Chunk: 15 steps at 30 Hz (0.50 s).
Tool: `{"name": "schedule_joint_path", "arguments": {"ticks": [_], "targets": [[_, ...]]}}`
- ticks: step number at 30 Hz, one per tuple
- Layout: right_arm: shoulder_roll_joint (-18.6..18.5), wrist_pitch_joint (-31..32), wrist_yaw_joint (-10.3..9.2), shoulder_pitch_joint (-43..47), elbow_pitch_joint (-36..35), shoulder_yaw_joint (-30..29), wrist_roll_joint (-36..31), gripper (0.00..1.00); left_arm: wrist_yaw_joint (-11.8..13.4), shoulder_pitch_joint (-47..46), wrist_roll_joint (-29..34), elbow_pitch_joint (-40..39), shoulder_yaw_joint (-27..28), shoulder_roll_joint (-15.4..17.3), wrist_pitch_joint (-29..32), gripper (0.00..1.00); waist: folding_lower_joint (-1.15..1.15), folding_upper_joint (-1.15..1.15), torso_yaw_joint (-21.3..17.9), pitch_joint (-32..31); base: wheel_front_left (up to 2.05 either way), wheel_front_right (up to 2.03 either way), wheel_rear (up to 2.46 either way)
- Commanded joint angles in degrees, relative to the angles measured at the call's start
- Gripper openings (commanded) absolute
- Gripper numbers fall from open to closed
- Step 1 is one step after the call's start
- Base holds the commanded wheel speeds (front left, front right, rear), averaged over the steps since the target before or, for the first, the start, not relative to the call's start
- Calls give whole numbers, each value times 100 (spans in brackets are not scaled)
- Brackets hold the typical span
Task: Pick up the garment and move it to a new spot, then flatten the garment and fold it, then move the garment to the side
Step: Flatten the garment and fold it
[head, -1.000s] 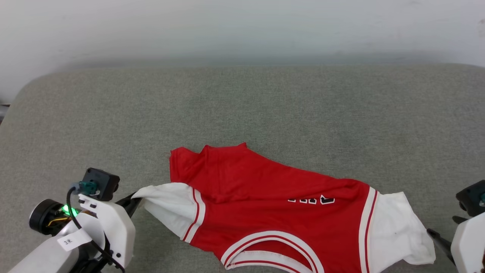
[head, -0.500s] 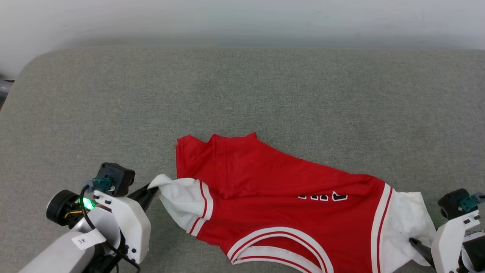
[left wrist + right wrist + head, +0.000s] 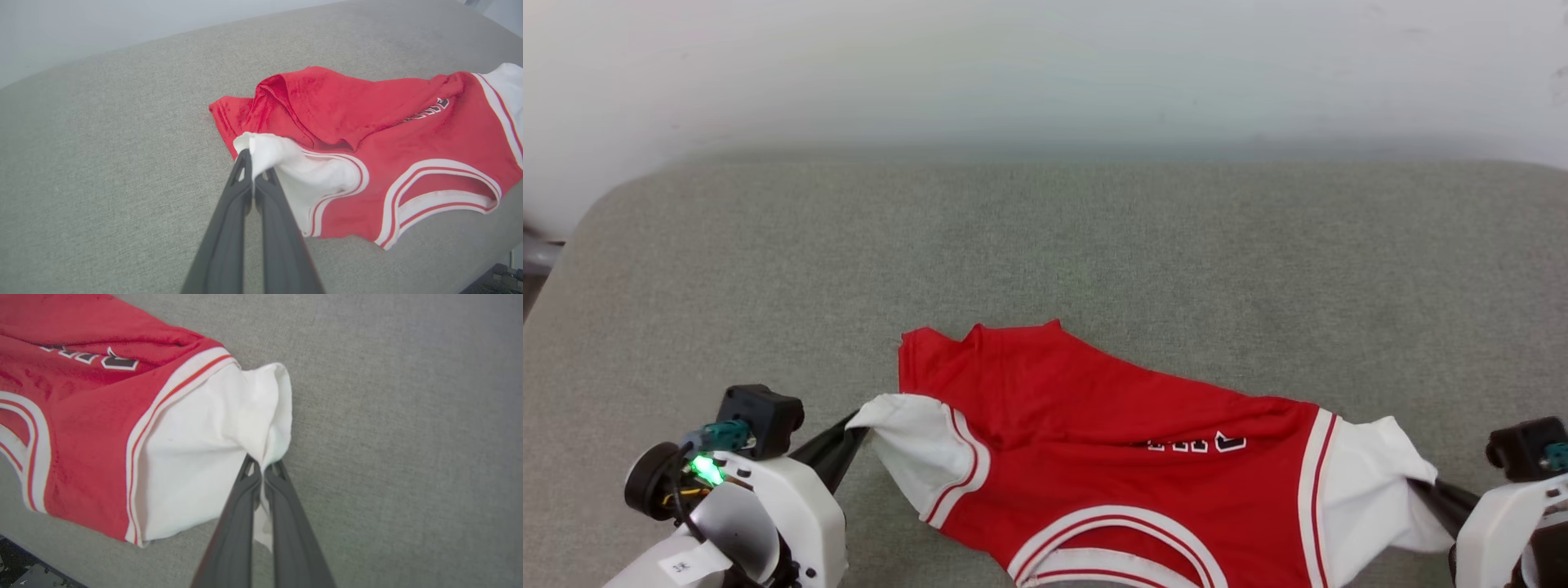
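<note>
Garment [image 3: 1119, 425] held at both sleeves

It lies red and rumpled on the grey table [image 3: 1045, 245], near 6 o'clock in the head view. Left hand [image 3: 856, 426] pinches the white sleeve at 8 o'clock — right hand [image 3: 1421, 492] pinches the other at 4 o'clock.

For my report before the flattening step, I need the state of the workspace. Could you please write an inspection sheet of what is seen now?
Surface: grey fabric surface, rounded far-left corner.
Job's things: red jersey T-shirt, rumpled, neckline toward the robot, body bunched, lettering partly hidden by a fold.
Clutter: nothing seen.
Grippers: left gripper shut on the edge of one white sleeve; right gripper shut on the edge of the other white sleeve.
Cables: black cable looped at the left wrist, beside a green light.
Surroundings: pale wall behind the surface.
</note>
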Motion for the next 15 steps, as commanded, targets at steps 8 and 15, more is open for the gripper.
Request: {"name": "schedule_joint_path", "arguments": {"ticks": [8, 15], "targets": [[18, -66, -3, 112, -1301, -964, 341, 0, 151, -272, -21, -943, 453, 294, -168, 0, 0, 0, -107, -368, 0, 0, 0], [100, 361, -3, -498, -2253, -1720, 573, 0, -57, -1151, -68, -1335, 829, 377, -87, 0, 0, 0, -109, -413, 0, 0, 0]]}}
